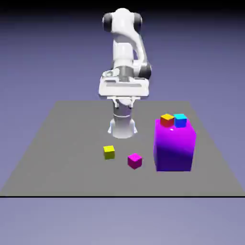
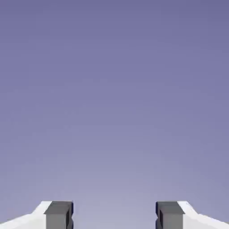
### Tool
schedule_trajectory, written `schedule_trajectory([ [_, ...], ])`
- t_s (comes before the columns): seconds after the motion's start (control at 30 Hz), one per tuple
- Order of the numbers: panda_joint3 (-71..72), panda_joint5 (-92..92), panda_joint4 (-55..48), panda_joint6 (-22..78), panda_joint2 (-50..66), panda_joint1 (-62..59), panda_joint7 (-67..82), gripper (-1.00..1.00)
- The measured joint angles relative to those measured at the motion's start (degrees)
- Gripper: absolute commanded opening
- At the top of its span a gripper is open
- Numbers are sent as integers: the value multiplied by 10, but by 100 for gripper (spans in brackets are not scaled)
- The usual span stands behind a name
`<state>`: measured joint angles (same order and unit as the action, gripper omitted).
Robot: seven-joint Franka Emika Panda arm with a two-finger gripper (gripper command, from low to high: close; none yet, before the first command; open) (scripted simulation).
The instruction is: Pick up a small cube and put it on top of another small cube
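My hand [image 2: 114, 217] is spread wide with nothing between its grey fingertips [image 2: 58, 214], and the hand view shows only blue-violet backdrop, so I am aiming blind. On the grey desk [image 1: 57, 158] the small yellow cube [image 1: 109, 152] sits near the middle, the small magenta cube [image 1: 135, 161] close by at its four o'clock. A small orange cube [image 1: 167, 120] and small blue cube [image 1: 180, 120] rest touching atop the large purple block [image 1: 174, 146]. My risk: coming down off-centre I nudge one cube into its neighbour, or release it askew so it slides off
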<state>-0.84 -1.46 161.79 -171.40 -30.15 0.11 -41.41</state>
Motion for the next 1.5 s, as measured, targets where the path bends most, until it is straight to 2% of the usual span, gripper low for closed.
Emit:
schedule_trajectory([
  [0.37, -77, -133, 72, 238, 228, -52, 96, 0],
  [0.43, -77, -134, 73, 240, 231, -53, 97, 0],
  [0.7, -88, -198, 64, 83, 397, -69, 50, 0],
  [0.73, -88, -200, 64, 78, 403, -69, 48, -100],
  [0.8, -88, -200, 64, 78, 403, -69, 48, -100],
  [1.07, -78, -136, 73, 235, 237, -53, 96, -100],
  [1.13, -78, -134, 73, 240, 231, -53, 97, -100],
  [1.5, 133, 96, -68, 378, 237, -37, -138, -100],
])
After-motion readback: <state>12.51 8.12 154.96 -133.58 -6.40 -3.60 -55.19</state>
